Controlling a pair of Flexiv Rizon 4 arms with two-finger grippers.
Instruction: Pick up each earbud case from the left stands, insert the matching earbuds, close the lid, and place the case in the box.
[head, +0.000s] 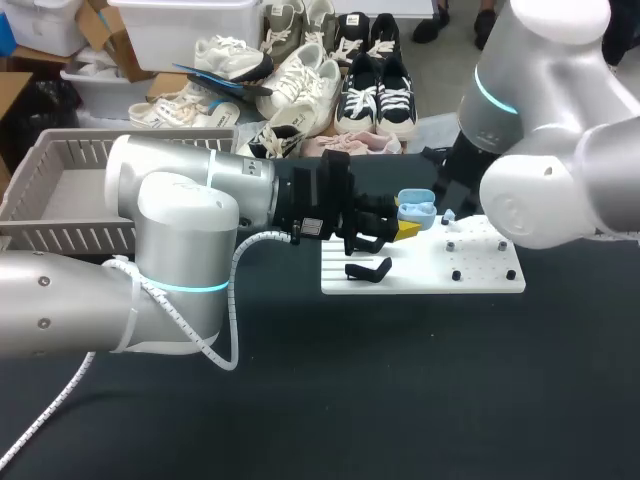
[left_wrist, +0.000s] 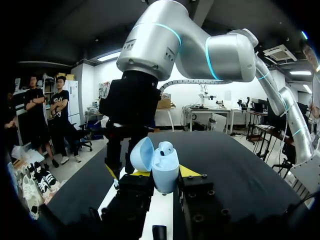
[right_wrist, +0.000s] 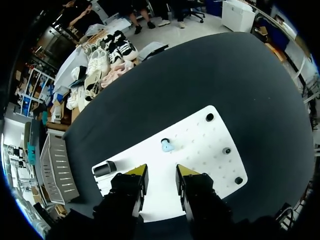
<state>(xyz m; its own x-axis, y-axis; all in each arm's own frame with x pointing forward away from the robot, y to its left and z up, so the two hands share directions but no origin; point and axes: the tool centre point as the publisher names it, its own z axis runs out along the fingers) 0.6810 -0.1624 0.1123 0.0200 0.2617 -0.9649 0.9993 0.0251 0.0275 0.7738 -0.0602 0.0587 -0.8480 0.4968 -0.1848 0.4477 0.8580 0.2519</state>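
Observation:
My left gripper (left_wrist: 161, 181) is shut on a light blue earbud case (left_wrist: 165, 170), held upright with its lid (left_wrist: 141, 154) open. One earbud (left_wrist: 167, 147) sits inside the case. In the head view the case (head: 415, 209) hangs over the white board (head: 430, 272), near its far edge. My right gripper (right_wrist: 160, 176) stands open above the board (right_wrist: 200, 150) with nothing between its fingers. Ahead of its tips a loose light blue earbud (right_wrist: 166, 145) lies on the board. In the left wrist view the right arm's wrist (left_wrist: 131, 107) is just behind the case.
A black stand (head: 368, 270) lies on the left part of the board, also seen as a black stand (right_wrist: 104, 168) beside the right gripper. Small black pegs (right_wrist: 226, 150) dot the board's right part. A grey slatted basket (head: 60, 190) stands at the far left.

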